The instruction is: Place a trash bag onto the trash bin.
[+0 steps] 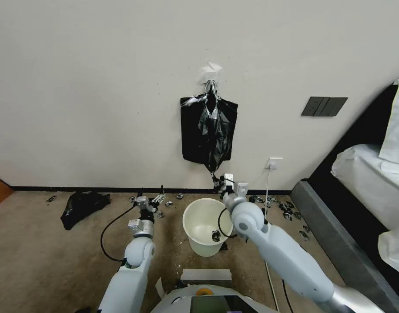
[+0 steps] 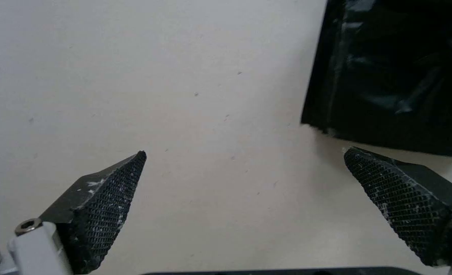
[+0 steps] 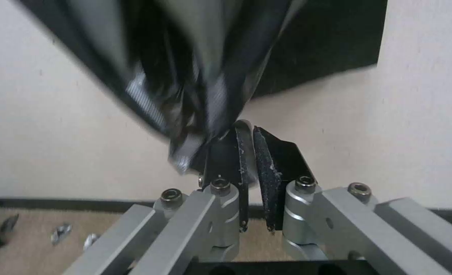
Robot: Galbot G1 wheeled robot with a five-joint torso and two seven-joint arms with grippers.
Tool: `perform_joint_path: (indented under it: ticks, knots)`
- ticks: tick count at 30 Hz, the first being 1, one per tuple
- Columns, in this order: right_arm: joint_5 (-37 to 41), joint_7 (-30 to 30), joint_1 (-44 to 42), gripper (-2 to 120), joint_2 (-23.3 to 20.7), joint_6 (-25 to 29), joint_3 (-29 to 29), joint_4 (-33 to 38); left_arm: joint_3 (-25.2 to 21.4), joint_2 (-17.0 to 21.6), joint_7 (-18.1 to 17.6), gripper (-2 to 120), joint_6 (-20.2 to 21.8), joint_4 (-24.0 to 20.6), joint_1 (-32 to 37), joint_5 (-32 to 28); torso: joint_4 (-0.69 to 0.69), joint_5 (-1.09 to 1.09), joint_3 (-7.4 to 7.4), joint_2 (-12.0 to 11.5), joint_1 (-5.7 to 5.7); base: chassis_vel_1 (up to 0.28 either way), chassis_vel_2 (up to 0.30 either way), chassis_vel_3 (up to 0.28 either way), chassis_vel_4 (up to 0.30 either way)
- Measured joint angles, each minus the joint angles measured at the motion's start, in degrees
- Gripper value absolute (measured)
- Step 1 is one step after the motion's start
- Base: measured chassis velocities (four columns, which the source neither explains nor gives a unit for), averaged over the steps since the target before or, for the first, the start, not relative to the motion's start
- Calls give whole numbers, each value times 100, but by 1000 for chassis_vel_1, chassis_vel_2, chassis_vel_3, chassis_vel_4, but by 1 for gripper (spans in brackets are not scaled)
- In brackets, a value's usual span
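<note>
Our right gripper (image 1: 219,182) is raised at the far wall, just under the black bags hanging from a silver clip (image 1: 211,86). In the right wrist view its fingers (image 3: 236,152) are pressed nearly together, and a pulled-down tail of the wrinkled glossy trash bag (image 3: 200,76) runs down beside the left pad; we cannot tell for sure that the film is pinched between the pads or just lying against them. The bag tail blurs there. Behind it the flat smooth black sheaf (image 3: 328,42) sits against the wall.

Our left gripper (image 1: 149,202) is held low, left of the trash bin (image 1: 207,231), pads (image 2: 109,198) spread wide apart with nothing between them. Its wrist view faces bare wall, with the sheaf's lower corner (image 2: 389,76) at one side.

The cream bin stands upright on the carpet, near the wall, directly below the hanging bags, between our two arms; a small dark scrap lies inside it.

Room: open carpet to the left, with a squashed black plastic heap (image 1: 82,206) by the baseboard. Small shiny scraps litter the floor along the wall. On the right a bed frame edge (image 1: 325,243) closes in tight. A dark switch plate (image 1: 324,106) and a white outlet (image 1: 273,163) sit on the wall to the right. No readable writing.
</note>
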Motion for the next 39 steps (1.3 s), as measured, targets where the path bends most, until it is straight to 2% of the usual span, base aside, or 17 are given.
perform_joint_path:
  ticks: [5,6,7,10,15,18,19,20,22,23,25,26,32,39]
  knots:
    - [33,0,147,7,34,26,-41,-92,129,226,370,100,-66,-156,-126,-364,0,0,0,0,0,0,0,0,0]
    - [35,1,178,7,42,37,-60,-120,237,386,701,100,-170,-272,-222,-681,0,0,0,0,0,0,0,0,0]
    - [35,1,178,7,42,37,-60,-120,237,386,701,100,-170,-272,-222,-681,0,0,0,0,0,0,0,0,0]
    - [38,8,253,7,62,72,-117,-174,624,840,1123,100,-272,-600,-511,-1395,0,0,0,-1,0,0,0,0,0]
    - [42,17,296,7,65,81,-135,-195,944,1191,1206,100,-273,-798,-829,-1716,-1,-1,0,-1,0,0,0,0,0]
    - [44,24,304,7,57,83,-141,-197,1237,1547,1257,100,-233,-928,-1216,-1934,-1,0,0,-1,0,0,0,0,0]
    - [44,24,304,7,57,83,-141,-197,1237,1547,1257,100,-233,-928,-1216,-1934,-1,0,0,-1,0,0,0,0,0]
    - [45,32,299,7,49,85,-147,-197,1490,1883,1286,100,-164,-954,-1616,-2132,-1,1,0,-1,0,0,0,0,0]
    - [46,38,292,7,44,95,-148,-187,1889,2298,1311,100,-102,-716,-2340,-2213,-1,0,0,-1,0,0,0,0,0]
    - [46,38,292,7,44,95,-148,-187,1889,2298,1311,100,-102,-716,-2340,-2213,-1,0,0,-1,0,0,0,0,0]
    - [49,41,288,7,53,103,-137,-175,2186,2523,1324,100,-34,-440,-2873,-2137,-1,0,0,-1,0,0,0,0,0]
    - [49,41,288,7,53,103,-137,-175,2186,2523,1324,100,-34,-440,-2873,-2137,-1,0,0,-1,0,0,0,0,0]
    - [40,46,207,9,80,113,-49,-140,3021,2837,1300,99,138,-93,-3797,-2277,0,0,0,-1,0,0,0,0,0]
    - [-3,196,-37,10,61,57,49,50,3530,3013,1284,100,310,127,-4415,-2151,0,0,0,-1,0,0,0,0,0]
